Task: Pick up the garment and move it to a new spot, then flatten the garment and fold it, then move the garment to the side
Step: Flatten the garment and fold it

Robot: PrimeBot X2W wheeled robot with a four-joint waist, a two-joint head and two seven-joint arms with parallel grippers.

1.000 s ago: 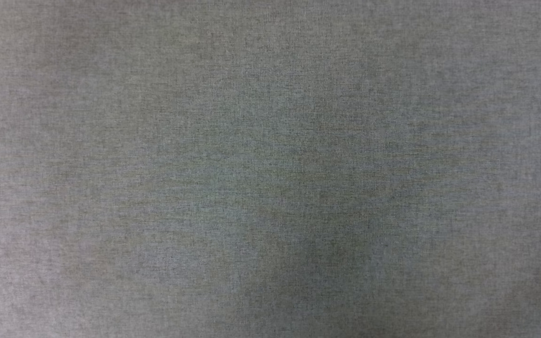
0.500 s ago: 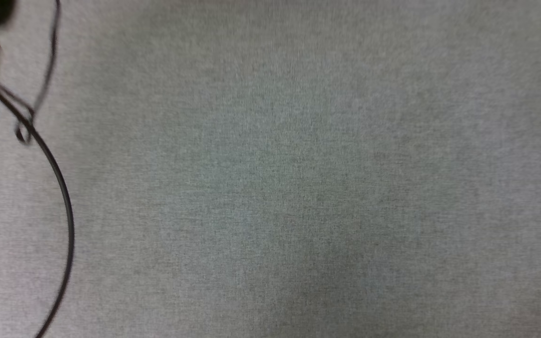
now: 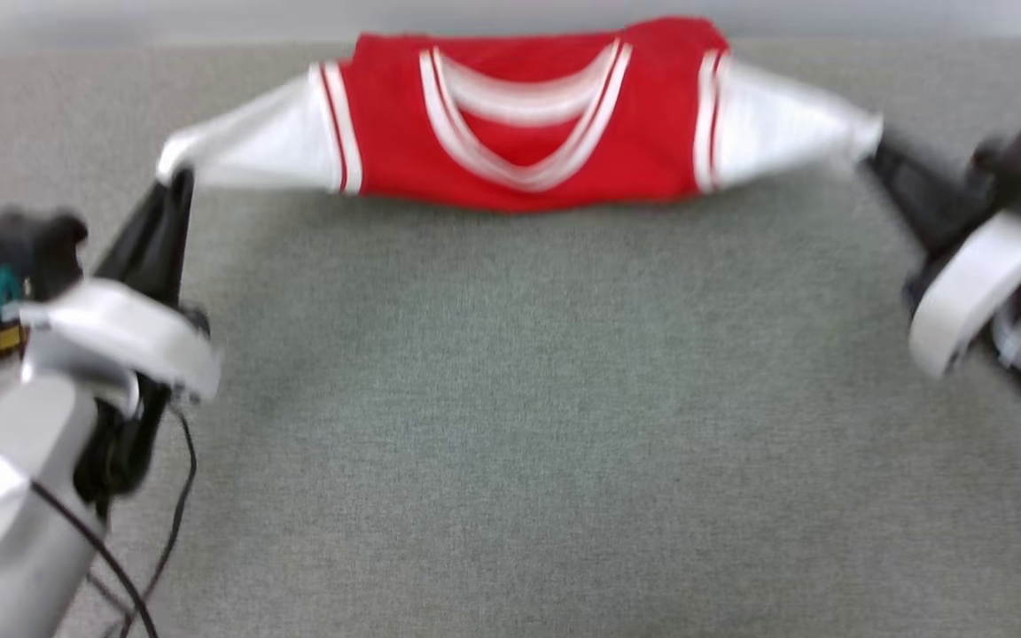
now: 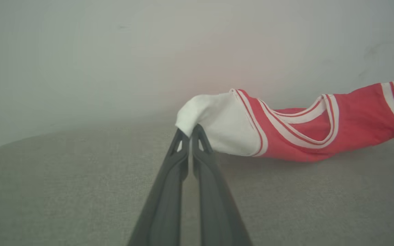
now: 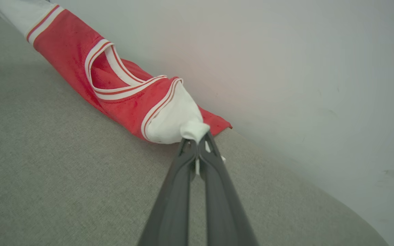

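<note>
Head view shows the garment (image 3: 386, 142) stretched along the far edge of the desk (image 3: 510, 399), left end effector (image 3: 176, 180) clamped on one white sleeve tip, right end effector (image 3: 871, 155) on the other. It looks like soft, light jersey (it droops mid-span), so the sleeve or shoulder hems seem the best holds.

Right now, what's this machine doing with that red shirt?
The robot is holding the garment, a red shirt with white sleeves, stretched out between its two arms. The left gripper is shut on one white sleeve end and the right gripper on the other. The shirt's red middle sags low along the far edge of the grey table, close to the wall. It is not yet flattened or folded.
</note>
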